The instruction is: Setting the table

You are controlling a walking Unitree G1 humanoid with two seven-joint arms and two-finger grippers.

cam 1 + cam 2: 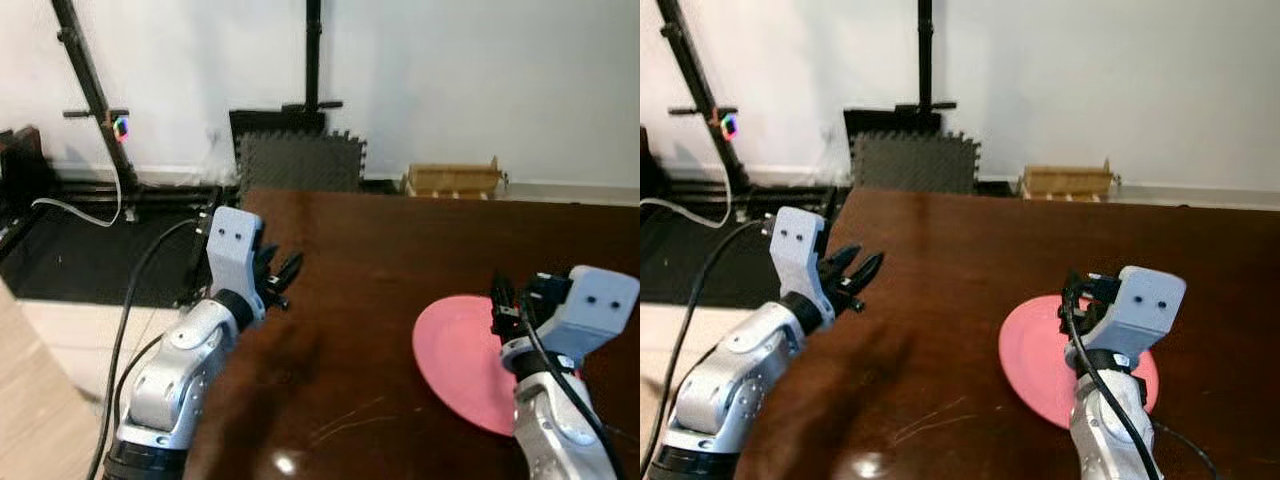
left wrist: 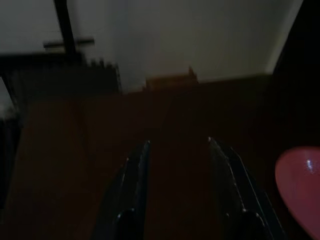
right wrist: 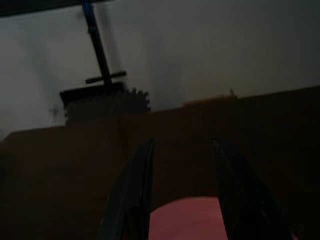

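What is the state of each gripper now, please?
Left gripper: open, holding nothing, above the brown table.
Right gripper: open, holding nothing, over the pink plate.

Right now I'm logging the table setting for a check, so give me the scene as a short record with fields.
surface: dark brown wooden table
item on it: pink plate, lying flat near the robot's right side
left claw: open, held over the table's left part, holding nothing
right claw: open, over the plate's near side, contact unclear
background: white wall, black foam mat, cardboard box on the floor behind the table
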